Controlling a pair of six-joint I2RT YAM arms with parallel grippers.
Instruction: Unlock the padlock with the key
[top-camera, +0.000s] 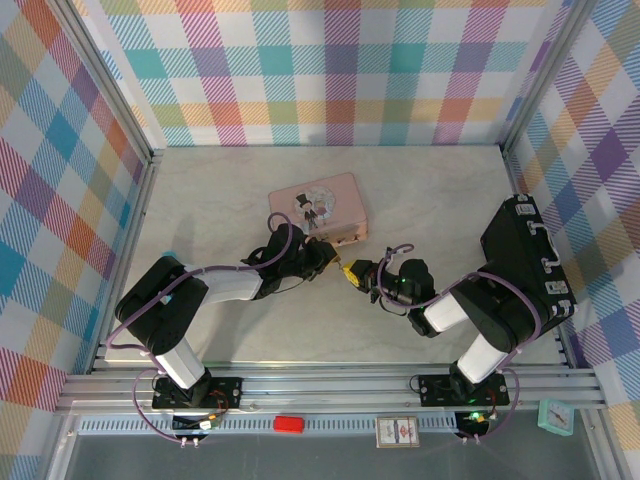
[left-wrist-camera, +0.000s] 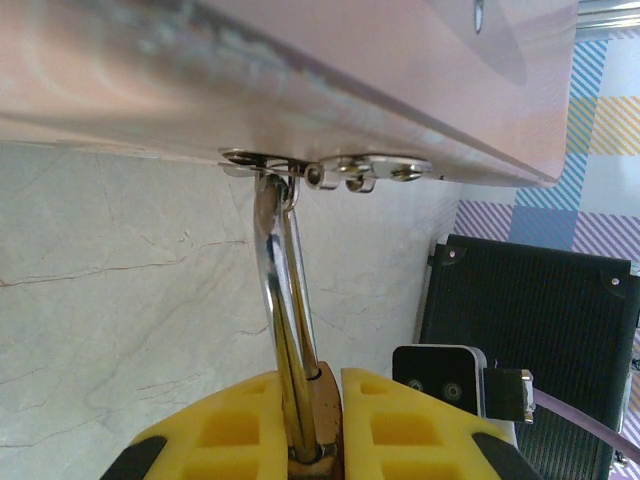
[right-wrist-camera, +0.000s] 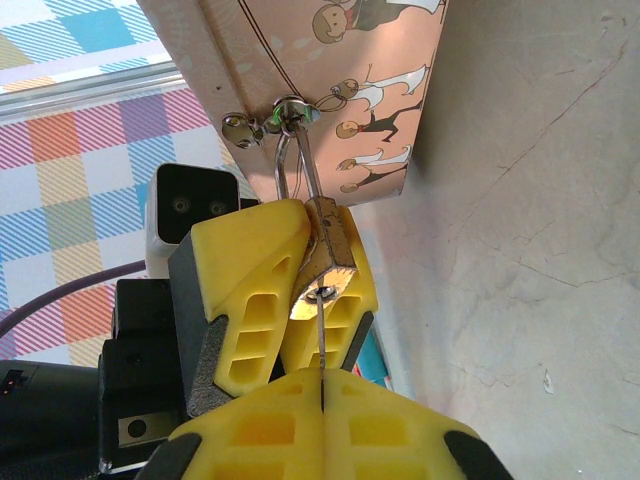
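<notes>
Padlock (right-wrist-camera: 328, 245), tiny and brass, hangs by its thin silver shackle (right-wrist-camera: 296, 170) from the clasp (right-wrist-camera: 285, 118) on the side of the pink tin (top-camera: 315, 203) that faces the two arms. The tin lies flat near the middle of the table (top-camera: 440, 200). Both arms meet just in front of the clasp.

The left gripper (left-wrist-camera: 318, 435) is closed on the padlock's body. Its yellow fingers (left-wrist-camera: 225, 435) press either side of the brass and hold the lock out from the tin with the shackle pulled straight. The keyhole end points away from the tin, toward the right arm.

The right gripper (right-wrist-camera: 322, 410) is clamped on the key (right-wrist-camera: 321, 345), a slim grey sliver pinched between its yellow pads (right-wrist-camera: 250, 435). The blade runs straight toward the tin, and its tip meets the keyhole in the padlock's end face. How deep it has gone in is too small to tell.

As for progress, the lock is held steady, the key is gripped and lined up, and its tip is at or just inside the keyhole. The shackle is threaded through the clasp and looks seated in the body, so I judge the padlock not yet unlocked. What is left seems to be pushing the key fully home, turning it, and letting the shackle spring free.
</notes>
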